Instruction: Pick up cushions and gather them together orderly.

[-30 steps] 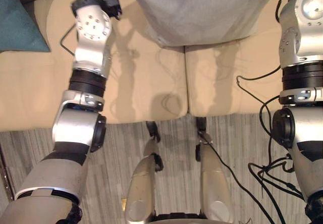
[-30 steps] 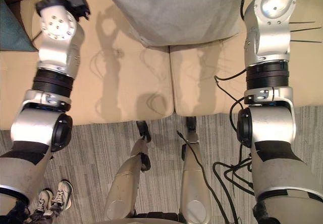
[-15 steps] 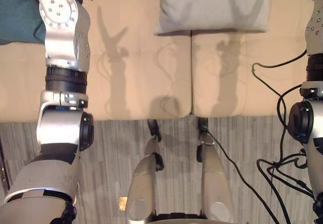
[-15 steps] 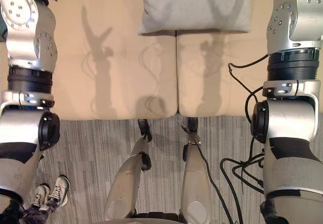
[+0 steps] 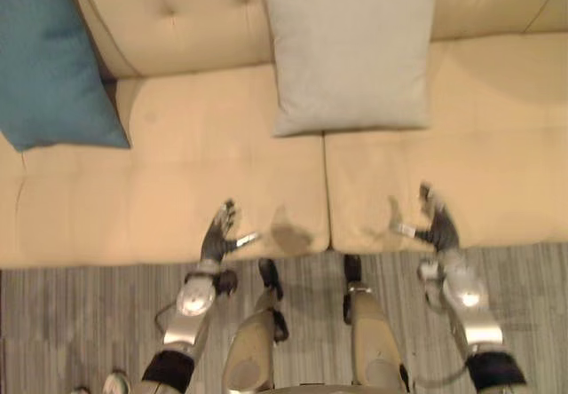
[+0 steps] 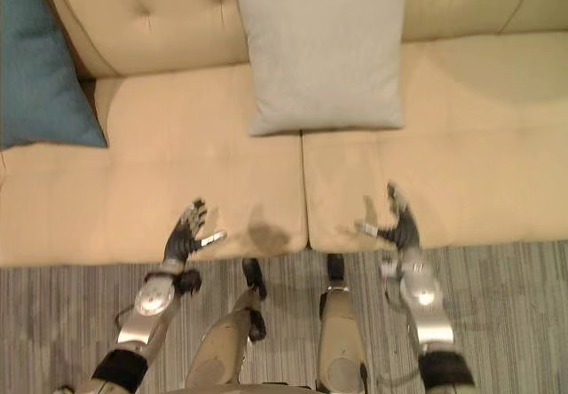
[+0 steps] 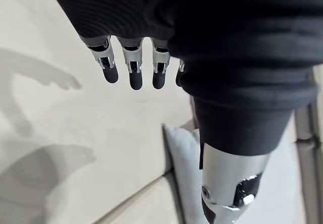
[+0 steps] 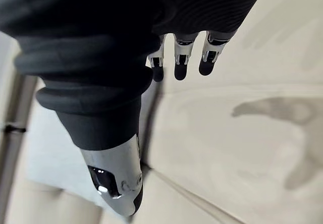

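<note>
The left robot hand (image 5: pixel 218 232) is released: its fingers (image 7: pixel 131 71) run out straight in a row with the thumb (image 7: pixel 228 200) set apart, and nothing lies between them. The right robot hand (image 5: pixel 436 225) is released in the same way, fingers (image 8: pixel 181 62) extended, thumb (image 8: pixel 117 184) out to the side, and it grasps nothing. Both hands are at the front edge of the beige sofa (image 5: pixel 222 168), the left one before the left seat pad and the right one before the right seat pad. Neither one touches the upholstery.

Between the two hands, the seat seam (image 5: pixel 326 190) runs back toward the light grey cushion (image 5: pixel 351 48). That cushion stands against the tufted backrest (image 5: pixel 177 17) with its lower edge on the seat, straddling the seam, well apart from both hands. Its corner also shows past the left hand's fingers in the left wrist view.

The teal cushion (image 5: pixel 51 66) is at the far left of the sofa, tilted, leaning on the backrest. A stretch of bare backrest and seat lies between it and the grey cushion, so the two do not touch.

In front of the sofa lies grey striped carpet (image 5: pixel 80 323).
</note>
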Motion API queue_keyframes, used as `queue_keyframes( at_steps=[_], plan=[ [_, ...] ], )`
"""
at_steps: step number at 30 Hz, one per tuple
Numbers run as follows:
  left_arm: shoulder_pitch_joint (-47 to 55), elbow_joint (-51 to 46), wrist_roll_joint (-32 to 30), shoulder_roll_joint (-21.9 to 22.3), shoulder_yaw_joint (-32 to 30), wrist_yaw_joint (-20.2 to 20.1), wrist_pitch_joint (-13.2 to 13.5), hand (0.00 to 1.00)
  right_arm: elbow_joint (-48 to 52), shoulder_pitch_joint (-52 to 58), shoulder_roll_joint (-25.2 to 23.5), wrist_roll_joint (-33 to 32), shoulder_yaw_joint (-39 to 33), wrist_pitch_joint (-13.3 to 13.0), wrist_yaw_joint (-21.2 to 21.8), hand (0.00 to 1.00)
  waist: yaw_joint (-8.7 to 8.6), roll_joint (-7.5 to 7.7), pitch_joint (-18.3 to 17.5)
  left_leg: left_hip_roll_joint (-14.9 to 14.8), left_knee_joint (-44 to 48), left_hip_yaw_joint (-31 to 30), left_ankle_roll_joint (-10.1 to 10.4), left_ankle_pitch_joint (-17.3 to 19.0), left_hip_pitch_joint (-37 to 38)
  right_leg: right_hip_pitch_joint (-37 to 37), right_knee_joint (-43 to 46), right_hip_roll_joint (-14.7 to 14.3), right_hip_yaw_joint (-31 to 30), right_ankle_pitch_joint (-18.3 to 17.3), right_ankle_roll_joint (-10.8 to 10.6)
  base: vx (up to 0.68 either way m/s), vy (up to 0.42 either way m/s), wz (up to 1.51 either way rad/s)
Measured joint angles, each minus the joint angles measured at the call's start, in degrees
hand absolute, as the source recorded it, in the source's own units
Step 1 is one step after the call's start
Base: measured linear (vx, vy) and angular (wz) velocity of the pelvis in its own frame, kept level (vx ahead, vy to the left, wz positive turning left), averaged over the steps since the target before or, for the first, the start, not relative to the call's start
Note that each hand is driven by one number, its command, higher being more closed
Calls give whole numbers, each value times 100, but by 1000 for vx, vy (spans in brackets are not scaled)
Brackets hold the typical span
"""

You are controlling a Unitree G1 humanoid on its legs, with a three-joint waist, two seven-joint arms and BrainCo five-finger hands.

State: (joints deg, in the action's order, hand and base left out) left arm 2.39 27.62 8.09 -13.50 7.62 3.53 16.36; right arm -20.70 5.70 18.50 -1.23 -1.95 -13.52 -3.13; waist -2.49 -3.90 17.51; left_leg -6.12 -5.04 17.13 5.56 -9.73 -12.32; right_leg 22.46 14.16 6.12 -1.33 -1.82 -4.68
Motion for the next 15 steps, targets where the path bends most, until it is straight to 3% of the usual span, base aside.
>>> queue_keyframes(
  at_steps=[6,12,15],
  plan=[
    [830,1377,-627,205,-802,-102,-106,0,-1524,1075,-231,615,-59,8,405,0,-134,100,-801,31,103,-9,-44,465,712,-892,-432,41,-25,-98,-108,46,27,-7],
    [1120,1799,-801,204,-1045,-104,-251,0,-2027,1268,-353,859,-346,87,447,0,-154,263,-1046,62,-27,93,-45,464,1113,-1178,-539,48,-89,-56,-104,-11,27,-10],
    [1073,1792,-811,202,-1053,-99,-274,0,-2056,1067,-501,861,-381,158,432,0,-100,398,-1010,13,27,408,-43,464,1168,-1083,-552,-33,-369,154,-118,-32,-1,-49]
  ],
)
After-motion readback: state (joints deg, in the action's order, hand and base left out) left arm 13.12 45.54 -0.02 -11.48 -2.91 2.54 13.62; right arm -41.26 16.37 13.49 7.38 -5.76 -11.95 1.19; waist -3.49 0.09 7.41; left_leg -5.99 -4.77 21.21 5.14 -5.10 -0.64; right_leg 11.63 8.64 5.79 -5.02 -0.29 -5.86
